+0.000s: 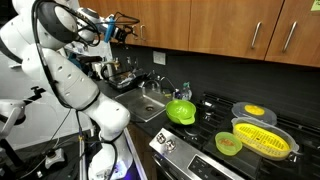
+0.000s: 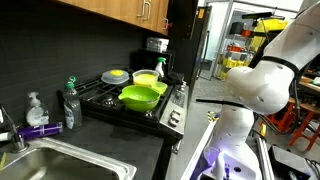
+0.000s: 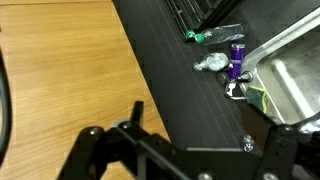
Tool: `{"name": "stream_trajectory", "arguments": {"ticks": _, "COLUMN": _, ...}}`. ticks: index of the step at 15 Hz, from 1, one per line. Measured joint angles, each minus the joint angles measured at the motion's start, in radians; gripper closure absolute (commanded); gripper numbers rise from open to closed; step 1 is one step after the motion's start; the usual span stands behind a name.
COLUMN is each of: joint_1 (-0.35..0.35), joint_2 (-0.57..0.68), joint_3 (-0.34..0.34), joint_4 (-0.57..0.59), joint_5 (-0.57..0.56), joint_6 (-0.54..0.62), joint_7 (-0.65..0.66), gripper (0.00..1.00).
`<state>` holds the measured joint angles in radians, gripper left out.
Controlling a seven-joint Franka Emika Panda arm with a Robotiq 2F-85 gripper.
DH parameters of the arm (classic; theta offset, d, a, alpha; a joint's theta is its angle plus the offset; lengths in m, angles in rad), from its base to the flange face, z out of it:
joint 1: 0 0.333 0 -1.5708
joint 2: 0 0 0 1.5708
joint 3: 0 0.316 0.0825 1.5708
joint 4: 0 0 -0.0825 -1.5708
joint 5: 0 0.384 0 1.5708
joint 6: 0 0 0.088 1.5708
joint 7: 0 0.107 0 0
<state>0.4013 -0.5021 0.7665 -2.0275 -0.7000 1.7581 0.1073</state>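
Wooden cabinet (image 1: pixel 200 25) is running along the wall above the counter, and the gripper (image 1: pixel 122 32) is hovering high in front of its face, well above the sink (image 1: pixel 150 105). In the wrist view the cabinet's grain (image 3: pixel 60 70) is filling the left half, while the gripper (image 3: pixel 188 150) is reaching in from the bottom edge with its jaws standing wide apart and nothing between them. It looks to be just short of the wood rather than touching it, though the angle makes this hard to judge.

Far below, a purple bottle (image 3: pixel 236 55) and a clear bottle (image 3: pixel 212 63) are sitting just beside the sink rim (image 3: pixel 290 80), with a green-capped bottle (image 3: pixel 205 35) near them. In both exterior views a green bowl (image 1: pixel 181 110) (image 2: pixel 140 96) is resting on the stove (image 1: pixel 215 105) (image 2: pixel 100 95), and a yellow colander (image 1: pixel 262 138) is sitting near it.
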Motion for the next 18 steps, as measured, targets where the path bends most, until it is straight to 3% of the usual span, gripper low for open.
{"name": "stream_trajectory", "arguments": {"ticks": 12, "joint_1": -0.001, "joint_2": 0.011, "joint_3": 0.008, "joint_4": 0.004, "joint_5": -0.001, "joint_6": 0.011, "joint_7": -0.001, "gripper": 0.0}}
{"name": "stream_trajectory", "arguments": {"ticks": 18, "joint_1": -0.026, "joint_2": 0.139, "joint_3": 0.091, "joint_4": 0.108, "joint_5": -0.09, "joint_6": 0.036, "joint_7": -0.025, "gripper": 0.0}}
